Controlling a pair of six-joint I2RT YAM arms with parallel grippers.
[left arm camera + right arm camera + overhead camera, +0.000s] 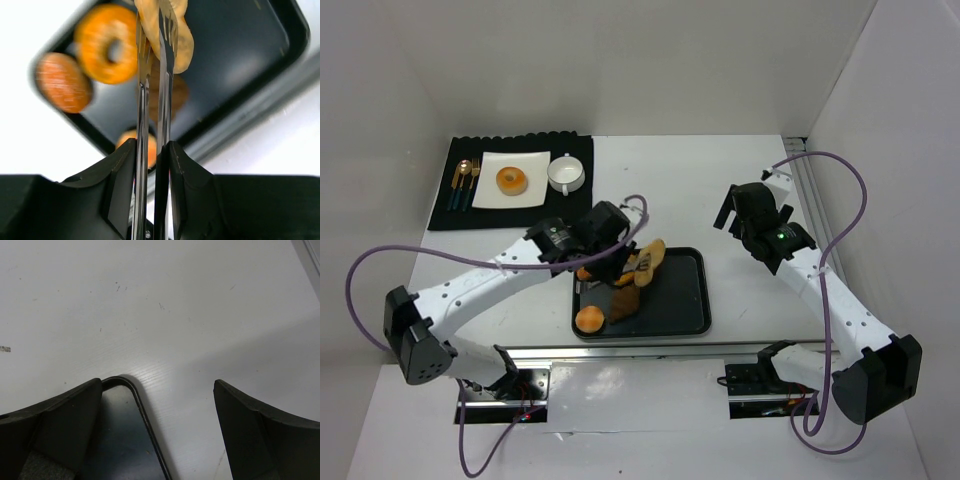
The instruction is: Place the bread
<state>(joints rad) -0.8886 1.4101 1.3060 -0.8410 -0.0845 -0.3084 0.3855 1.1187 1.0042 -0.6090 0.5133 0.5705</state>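
My left gripper (pixel 608 260) is shut on a pair of metal tongs (pixel 152 100), and the tongs pinch a pale elongated bread (pixel 181 42) above the black tray (pixel 685 300). In the top view this bread (pixel 651 262) hangs over the tray's far edge. In the left wrist view my left gripper (pixel 152 150) has the tong arms pressed between its fingers. A white plate (pixel 510 180) with a glazed donut (pixel 511 180) on it lies on the black placemat (pixel 510 215) at far left. My right gripper (pixel 732 218) is open and empty over bare table, right of the tray.
In the tray lie an orange round bun (pixel 588 320), a dark brown bread (pixel 625 303) and a ring donut (pixel 107 42). A white cup (pixel 565 173) and cutlery (pixel 465 182) sit by the plate. The tray's corner (pixel 125 390) shows between the right fingers.
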